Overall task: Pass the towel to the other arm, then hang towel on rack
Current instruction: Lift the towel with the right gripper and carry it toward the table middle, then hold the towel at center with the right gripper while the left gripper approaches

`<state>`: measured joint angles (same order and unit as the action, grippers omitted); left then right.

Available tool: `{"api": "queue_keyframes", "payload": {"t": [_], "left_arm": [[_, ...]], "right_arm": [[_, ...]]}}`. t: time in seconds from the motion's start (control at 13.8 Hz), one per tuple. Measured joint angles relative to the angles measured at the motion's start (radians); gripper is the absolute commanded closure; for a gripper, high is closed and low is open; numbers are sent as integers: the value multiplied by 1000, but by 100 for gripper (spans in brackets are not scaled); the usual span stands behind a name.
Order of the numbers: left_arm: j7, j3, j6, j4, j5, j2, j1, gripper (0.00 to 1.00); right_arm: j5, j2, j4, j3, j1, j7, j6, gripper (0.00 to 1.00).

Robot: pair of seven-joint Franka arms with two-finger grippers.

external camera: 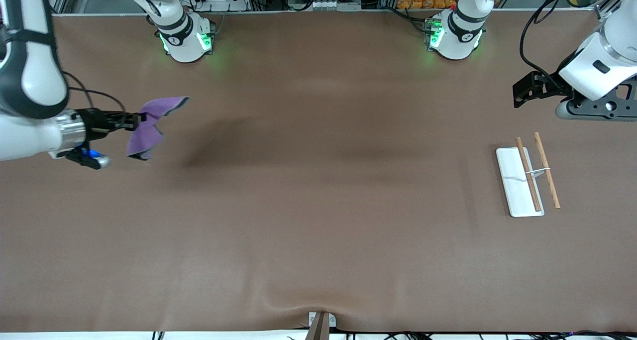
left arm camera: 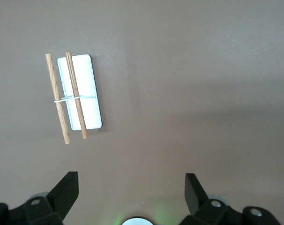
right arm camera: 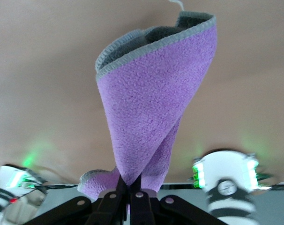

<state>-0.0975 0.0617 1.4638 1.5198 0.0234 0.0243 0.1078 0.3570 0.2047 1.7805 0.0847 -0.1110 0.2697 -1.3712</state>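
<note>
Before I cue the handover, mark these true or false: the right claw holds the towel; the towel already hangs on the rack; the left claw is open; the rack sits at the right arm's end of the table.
1. The right claw holds the towel: true; it is shut on the purple cloth, up in the air.
2. The towel already hangs on the rack: false; both rods are bare.
3. The left claw is open: true; it holds nothing.
4. The rack sits at the right arm's end: false; it lies at the left arm's end.
</note>
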Motion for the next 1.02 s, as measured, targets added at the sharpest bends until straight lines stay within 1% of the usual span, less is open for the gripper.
{"api": "queue_keyframes", "payload": {"t": [0.15, 0.36, 0.65, 0.87, 1.02], "left_arm": [[-39, 9, 0, 0, -10, 13, 6, 0], [-63, 12, 0, 0, -68, 32, 9, 0], [-129, 11, 5, 0, -149, 61, 9, 0], [-202, 12, 29, 0, -240, 81, 9, 0], [-283, 17, 47, -1, -274, 92, 20, 0]], "right_arm": [[107, -7, 0, 0, 68, 138, -6, 100], [218, -8, -3, 0, 169, 332, -75, 100], [345, -8, -26, 0, 324, 591, -230, 100], [454, 0, -29, -1, 399, 720, -368, 100], [526, 17, -29, -2, 452, 777, -482, 100]]}}
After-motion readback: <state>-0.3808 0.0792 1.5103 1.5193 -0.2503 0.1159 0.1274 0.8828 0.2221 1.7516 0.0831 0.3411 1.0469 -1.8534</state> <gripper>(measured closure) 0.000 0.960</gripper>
